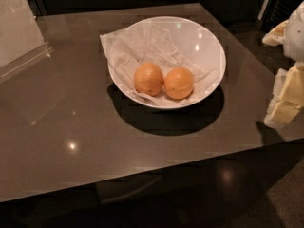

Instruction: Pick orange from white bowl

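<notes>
The white bowl point(209, 46) stands on the middle of a dark brown table and is lined with crumpled white paper. Two oranges lie side by side at its near side. The orange point(179, 83) on the right is rounder and deeper in colour, with a faint dark crease near its top. The paler, slightly egg-shaped orange point(148, 79) touches it on the left. My gripper point(286, 101), white and cream, is at the right edge of the view, over the table's right edge, well to the right of the bowl and apart from it.
A clear acrylic stand point(21, 37) sits at the table's back left. The table's front edge point(142, 179) runs across the lower view with dark floor below. Paper overhangs the bowl's left rim point(111, 46).
</notes>
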Robot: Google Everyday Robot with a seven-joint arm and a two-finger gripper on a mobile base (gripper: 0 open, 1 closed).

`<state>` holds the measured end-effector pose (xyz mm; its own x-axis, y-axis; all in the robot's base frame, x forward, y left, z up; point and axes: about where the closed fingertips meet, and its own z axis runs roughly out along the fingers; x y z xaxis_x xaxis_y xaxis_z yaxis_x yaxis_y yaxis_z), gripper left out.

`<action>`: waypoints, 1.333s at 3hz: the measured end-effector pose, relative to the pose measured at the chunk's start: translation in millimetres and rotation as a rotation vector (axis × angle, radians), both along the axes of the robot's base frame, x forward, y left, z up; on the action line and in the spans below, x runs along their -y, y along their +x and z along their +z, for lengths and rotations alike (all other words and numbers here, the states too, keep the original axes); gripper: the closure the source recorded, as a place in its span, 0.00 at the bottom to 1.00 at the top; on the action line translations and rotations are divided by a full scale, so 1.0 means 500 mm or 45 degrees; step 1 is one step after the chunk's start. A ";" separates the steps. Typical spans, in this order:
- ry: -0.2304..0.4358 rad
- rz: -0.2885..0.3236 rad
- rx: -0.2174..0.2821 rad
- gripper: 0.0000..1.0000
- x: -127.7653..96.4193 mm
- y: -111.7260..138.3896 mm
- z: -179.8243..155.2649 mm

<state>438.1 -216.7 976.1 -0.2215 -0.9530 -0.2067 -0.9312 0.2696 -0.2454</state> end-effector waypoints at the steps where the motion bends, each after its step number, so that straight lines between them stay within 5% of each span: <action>1: 0.012 -0.004 0.012 0.00 0.000 0.001 0.005; 4: 0.283 0.162 -0.085 0.00 -0.105 0.146 -0.047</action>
